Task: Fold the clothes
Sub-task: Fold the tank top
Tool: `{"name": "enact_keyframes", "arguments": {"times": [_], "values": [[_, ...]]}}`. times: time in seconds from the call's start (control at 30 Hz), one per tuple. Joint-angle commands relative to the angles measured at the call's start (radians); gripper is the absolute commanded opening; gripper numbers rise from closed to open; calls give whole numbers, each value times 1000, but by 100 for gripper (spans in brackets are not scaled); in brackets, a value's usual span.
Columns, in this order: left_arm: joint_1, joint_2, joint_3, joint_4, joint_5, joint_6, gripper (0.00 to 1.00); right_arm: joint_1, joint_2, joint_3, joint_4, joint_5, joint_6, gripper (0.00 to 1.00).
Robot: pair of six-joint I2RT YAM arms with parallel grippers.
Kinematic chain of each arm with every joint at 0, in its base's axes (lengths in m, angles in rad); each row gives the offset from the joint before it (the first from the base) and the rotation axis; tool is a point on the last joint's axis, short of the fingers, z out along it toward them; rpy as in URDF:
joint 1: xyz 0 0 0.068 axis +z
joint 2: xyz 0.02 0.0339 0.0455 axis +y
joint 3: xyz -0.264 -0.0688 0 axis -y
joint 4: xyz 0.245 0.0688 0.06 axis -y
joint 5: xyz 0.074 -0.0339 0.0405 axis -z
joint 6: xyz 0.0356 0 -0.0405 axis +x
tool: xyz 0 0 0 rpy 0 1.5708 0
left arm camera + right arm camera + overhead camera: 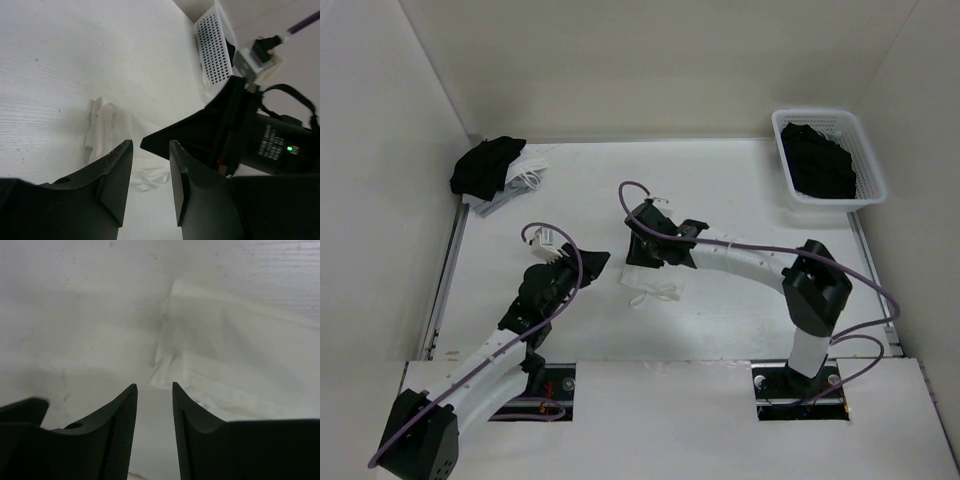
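Note:
The clothes are a white camisole [655,283] lying folded small in the middle of the table, with its thin straps [658,296] bunched at the near edge. My right gripper [642,250] hovers over its far part. In the right wrist view this gripper [154,386] stands open, nothing between its fingers, just above the folded cloth [230,355]. My left gripper [592,260] sits just left of the camisole. It is also open and empty [150,145], looking at the cloth's edge [102,125], the straps [150,177] and the right gripper's black body [235,125].
A pile of black garments [485,165] with a white-grey strappy piece [525,172] lies at the back left corner. A white basket [865,150] holding black clothes stands at the back right. White walls close in the table's back and sides.

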Motion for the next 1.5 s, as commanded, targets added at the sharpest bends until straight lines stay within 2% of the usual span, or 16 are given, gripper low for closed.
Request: {"name": "enact_keyframes", "arguments": {"times": [0.0, 0.07, 0.1, 0.2, 0.27, 0.4, 0.5, 0.6, 0.83, 0.97, 1.2, 1.4, 1.47], "values": [[-2, 56, 42, 32, 17, 14, 34, 8, -167, -75, 151, -30, 30, 40], [-28, 107, 73, 49, 3, 21, 34, 8, -251, -170, 219, -9, 16, 39], [-48, 136, 90, 63, -9, 24, 34, 4, -291, -227, 256, -7, 9, 35], [-128, 237, 143, 106, -41, 44, 34, -35, -368, -394, 354, -13, -30, 11], [-182, 307, 172, 144, -58, 63, 35, -55, -403, -501, 435, -16, -45, 4], [-239, 471, 237, 224, -83, 83, 36, -114, -416, -662, 644, -97, -50, 3], [-223, 639, 277, 311, -75, 76, 36, -150, -376, -709, 750, -147, -41, 3], [-159, 781, 303, 396, -25, 70, 33, -159, -341, -726, 791, -167, -37, 3], [-58, 911, 308, 422, 37, 27, 32, -158, -315, -805, 847, -161, -21, 3], [-39, 888, 288, 442, 47, 23, 32, -158, -301, -854, 886, -153, -5, 4], [-30, 698, 226, 431, 41, 35, 39, -158, -330, -867, 879, -154, -14, 7], [-38, 429, 165, 289, 17, 66, 44, -150, -515, -836, 807, -173, -47, 28], [-27, 353, 150, 189, -17, 101, 45, -153, -593, -829, 778, -173, -83, 39]]}}
